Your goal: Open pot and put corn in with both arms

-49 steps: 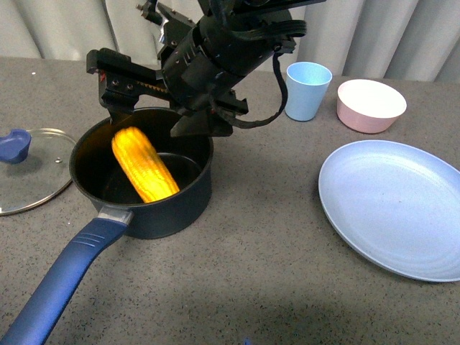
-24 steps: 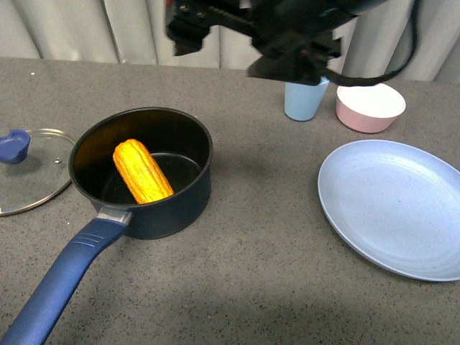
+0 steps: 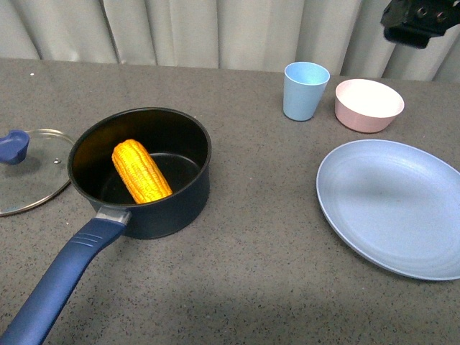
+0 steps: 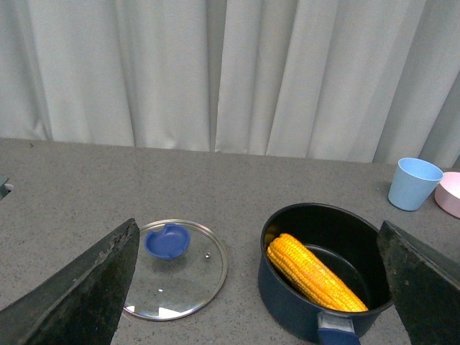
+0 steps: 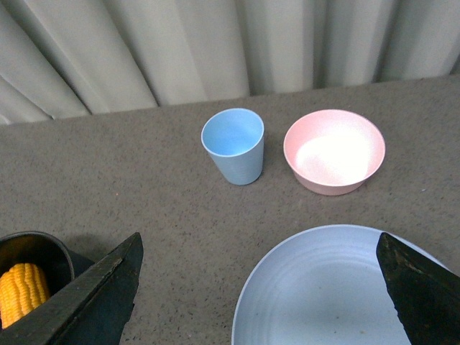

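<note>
Front view looks down; all 3 views share the pot [image 3: 144, 172].

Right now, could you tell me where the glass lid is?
In the front view the lid lies flat on the table at the far left, just left of the pot, knob up.

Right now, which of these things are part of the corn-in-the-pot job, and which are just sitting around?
Part of the job:
pot
corn, lying inside the pot
glass lid, off, on the table beside the pot

Just sitting around:
blue cup
pink bowl
blue plate
</note>
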Available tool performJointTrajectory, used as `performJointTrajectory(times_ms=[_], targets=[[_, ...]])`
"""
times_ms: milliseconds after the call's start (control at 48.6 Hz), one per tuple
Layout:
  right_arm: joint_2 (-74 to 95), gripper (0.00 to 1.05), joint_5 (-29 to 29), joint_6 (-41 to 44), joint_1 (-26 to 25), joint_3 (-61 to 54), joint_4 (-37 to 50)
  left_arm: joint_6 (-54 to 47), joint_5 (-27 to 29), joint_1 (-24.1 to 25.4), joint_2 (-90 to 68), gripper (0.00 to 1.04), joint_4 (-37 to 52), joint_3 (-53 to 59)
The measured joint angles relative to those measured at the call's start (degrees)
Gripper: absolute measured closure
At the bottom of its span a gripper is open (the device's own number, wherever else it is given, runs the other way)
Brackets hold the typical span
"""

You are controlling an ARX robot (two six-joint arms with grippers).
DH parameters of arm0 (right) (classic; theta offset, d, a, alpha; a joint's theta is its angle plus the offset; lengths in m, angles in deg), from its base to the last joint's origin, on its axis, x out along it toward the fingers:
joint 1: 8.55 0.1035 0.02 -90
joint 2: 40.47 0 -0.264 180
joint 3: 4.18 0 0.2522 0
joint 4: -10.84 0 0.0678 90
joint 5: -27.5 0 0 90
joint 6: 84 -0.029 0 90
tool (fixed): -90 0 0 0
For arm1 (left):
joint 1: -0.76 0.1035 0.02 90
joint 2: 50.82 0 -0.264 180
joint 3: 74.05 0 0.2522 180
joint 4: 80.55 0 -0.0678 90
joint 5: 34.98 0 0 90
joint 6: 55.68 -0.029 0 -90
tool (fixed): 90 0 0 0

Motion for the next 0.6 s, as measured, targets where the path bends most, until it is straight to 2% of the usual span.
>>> performJointTrajectory(times_ms=[41, 103, 144, 206, 288, 391, 514, 556, 597], targets=[[0.0, 0.13, 3.1, 2.4, 0.0, -1.6, 5.1, 0.0, 0.0, 0.0, 0.0, 0.07, 0.0, 0.0], [0.2, 0.24, 7.8, 7.8, -0.4, -6.6, 19.5, 0.0, -0.2, 0.0, 0.0, 0.07, 0.0, 0.0], [-0.2, 0.31, 7.7, 10.7, -1.2, -10.2, 26.9, 0.0, 0.0, 0.0, 0.0, 0.07, 0.0, 0.0], [-1.9, 0.41, 7.1, 13.2, -2.7, -14.4, 33.4, 0.0, 0.0, 0.0, 0.0, 0.07, 0.0, 0.0], [-5.4, 0.54, 5.8, 14.7, -4.4, -17.9, 35.1, 0.0, 0.0, 0.0, 0.0, 0.07, 0.0, 0.0], [-11.3, 0.77, 3.1, 15.9, -7.1, -23.0, 34.9, 0.0, 0.0, 0.0, 0.0, 0.07, 0.0, 0.0], [-15.2, 0.95, 1.4, 16.2, -9.0, -26.2, 33.7, 0.0, 0.0, 0.0, 0.0, 0.07, 0.0, 0.0], [-17.3, 1.04, 0.5, 16.3, -9.7, -27.6, 33.0, 0.0, 0.0, 0.0, 0.0, 0.07, 0.0, 0.0], [-19.0, 1.04, -0.1, 16.4, -10.3, -28.5, 32.3, 0.0, 0.0, 0.0, 0.0, 0.07, 0.0, 0.0]])
